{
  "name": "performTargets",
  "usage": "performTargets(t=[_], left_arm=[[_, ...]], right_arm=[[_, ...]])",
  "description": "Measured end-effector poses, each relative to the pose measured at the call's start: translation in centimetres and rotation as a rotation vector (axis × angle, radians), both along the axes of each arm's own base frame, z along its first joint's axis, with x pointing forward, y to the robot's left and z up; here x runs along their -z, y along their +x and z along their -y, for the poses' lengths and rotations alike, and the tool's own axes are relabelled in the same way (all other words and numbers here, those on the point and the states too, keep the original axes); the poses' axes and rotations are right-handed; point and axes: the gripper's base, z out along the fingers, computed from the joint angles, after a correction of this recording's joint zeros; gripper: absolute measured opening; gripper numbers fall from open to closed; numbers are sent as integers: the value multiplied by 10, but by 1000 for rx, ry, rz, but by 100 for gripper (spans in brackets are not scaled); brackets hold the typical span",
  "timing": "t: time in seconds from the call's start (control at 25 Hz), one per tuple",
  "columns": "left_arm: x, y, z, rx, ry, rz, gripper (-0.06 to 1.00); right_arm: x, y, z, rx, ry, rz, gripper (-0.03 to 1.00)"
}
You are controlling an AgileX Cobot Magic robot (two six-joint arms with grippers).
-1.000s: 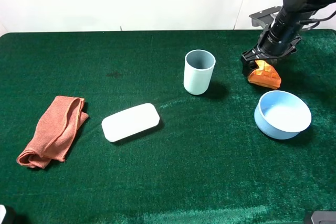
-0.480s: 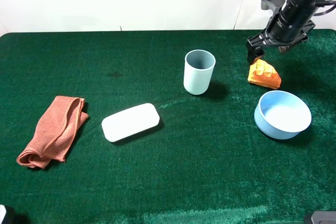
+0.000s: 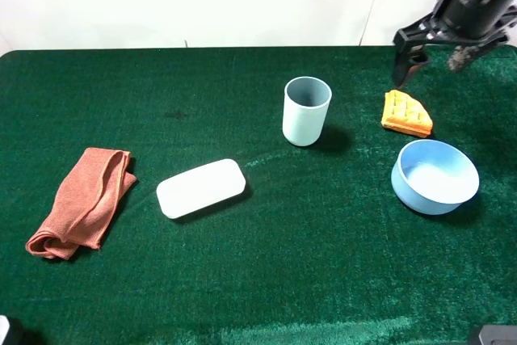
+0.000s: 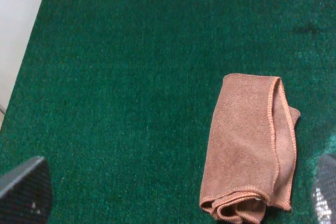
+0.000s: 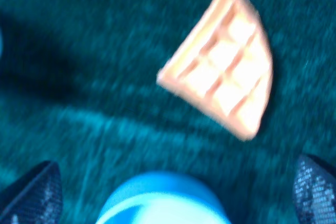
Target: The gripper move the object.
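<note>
A green felt-covered worktop carries everything here. Farthest left lies a folded rust-orange cloth, flat on the felt; the left wrist view shows the same cloth, with only the dark tips of the left end effector at the frame's corners, standing far apart and holding nothing. Next comes a white oblong lidded case, closed, its contents hidden. Right of it, past the middle, stands an upright pale blue cup; nothing shows inside it. Further right the waffle wedge lies flat on the felt, grid side up, just behind the light blue bowl and apart from it. The bowl looks bare inside. Above and behind the wedge hangs the right end effector, lifted clear of it, jaws spread wide with nothing between them; its wrist view looks down on the wedge and the bowl's rim. No writing or label is legible on anything.
</note>
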Motion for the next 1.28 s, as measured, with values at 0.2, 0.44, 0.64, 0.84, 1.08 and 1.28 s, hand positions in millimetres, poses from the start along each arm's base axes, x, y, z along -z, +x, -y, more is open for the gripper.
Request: performTargets(t=[0.2, 0.44, 0.64, 0.84, 1.08, 1.28], left_arm=[[0, 0, 0, 0, 0, 0, 99], [0, 0, 0, 0, 0, 0, 99], [0, 0, 0, 0, 0, 0, 99], [0, 0, 0, 0, 0, 0, 99], [0, 0, 0, 0, 0, 0, 99], [0, 0, 0, 0, 0, 0, 99]], right_arm=[[-26, -33, 6, 1, 6, -4, 66], [-48, -80, 13, 3, 26, 50, 66], [-57, -121, 19, 9, 62, 97, 66], [-57, -165, 25, 12, 94, 162, 66], [-49, -220, 35, 10, 118, 263, 66], [-39, -268, 42, 7, 164, 400, 66]])
